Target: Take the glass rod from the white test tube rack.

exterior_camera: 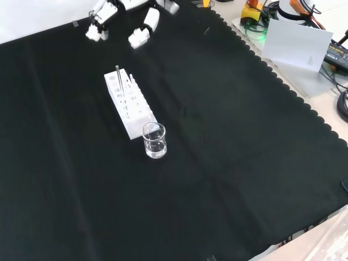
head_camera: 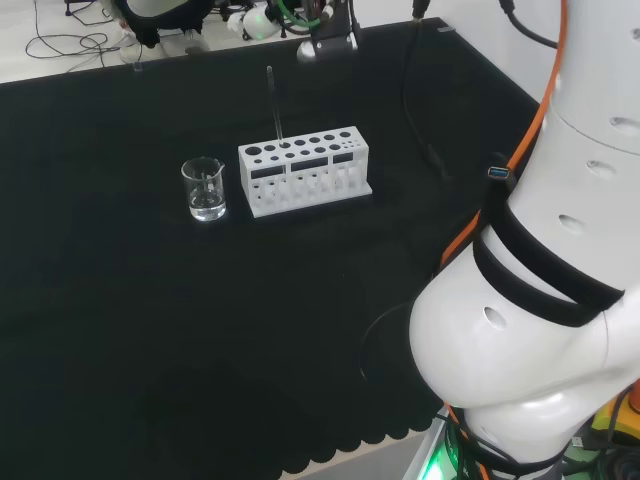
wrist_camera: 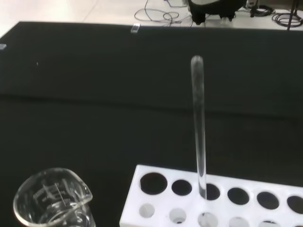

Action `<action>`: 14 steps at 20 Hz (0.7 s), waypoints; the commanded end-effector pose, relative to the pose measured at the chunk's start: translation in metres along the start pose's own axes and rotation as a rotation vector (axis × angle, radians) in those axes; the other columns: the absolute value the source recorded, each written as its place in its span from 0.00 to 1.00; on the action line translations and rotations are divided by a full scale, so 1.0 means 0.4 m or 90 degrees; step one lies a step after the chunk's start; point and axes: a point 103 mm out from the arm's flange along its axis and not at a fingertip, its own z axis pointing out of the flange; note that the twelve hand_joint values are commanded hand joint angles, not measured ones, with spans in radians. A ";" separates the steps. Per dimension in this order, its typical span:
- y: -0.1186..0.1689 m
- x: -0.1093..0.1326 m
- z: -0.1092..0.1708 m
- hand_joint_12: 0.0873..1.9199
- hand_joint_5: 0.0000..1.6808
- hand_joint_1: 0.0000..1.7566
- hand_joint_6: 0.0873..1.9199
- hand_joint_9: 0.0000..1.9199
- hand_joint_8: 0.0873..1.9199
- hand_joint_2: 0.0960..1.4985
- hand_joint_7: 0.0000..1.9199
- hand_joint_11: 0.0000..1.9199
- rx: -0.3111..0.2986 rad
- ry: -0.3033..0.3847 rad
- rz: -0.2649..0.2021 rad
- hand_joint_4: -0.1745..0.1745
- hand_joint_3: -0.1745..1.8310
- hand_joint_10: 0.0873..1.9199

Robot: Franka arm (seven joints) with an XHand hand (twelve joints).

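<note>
Standing upright in a hole of the white test tube rack [head_camera: 304, 170], the glass rod [head_camera: 273, 104] is rising well above it, with a small glass beaker [head_camera: 204, 189] sitting just beside the rack's end. Front view: the robot hand [exterior_camera: 122, 16] is hovering apart from the rack over the black-clothed surface [exterior_camera: 228, 163], fingers relaxed, holding nothing.

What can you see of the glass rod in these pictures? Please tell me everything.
The glass rod is a thin, clear, straight stick with a rounded top end. It stands nearly upright in a hole of the white test tube rack, in the back row as the head view shows it, and rises well above the rack. Only the rack touches it; the hand is apart.
</note>
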 end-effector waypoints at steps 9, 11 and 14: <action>0.042 0.010 0.109 0.66 0.22 0.25 0.00 0.38 0.39 0.63 0.23 0.27 -0.003 -0.024 -0.021 0.04 0.31 0.36; 0.047 0.003 0.115 0.66 0.22 0.25 0.00 0.38 0.39 0.63 0.24 0.27 -0.004 -0.025 -0.019 0.04 0.31 0.36; 0.054 -0.011 0.125 0.66 0.22 0.25 0.00 0.38 0.39 0.63 0.24 0.27 -0.005 -0.025 -0.013 0.04 0.31 0.36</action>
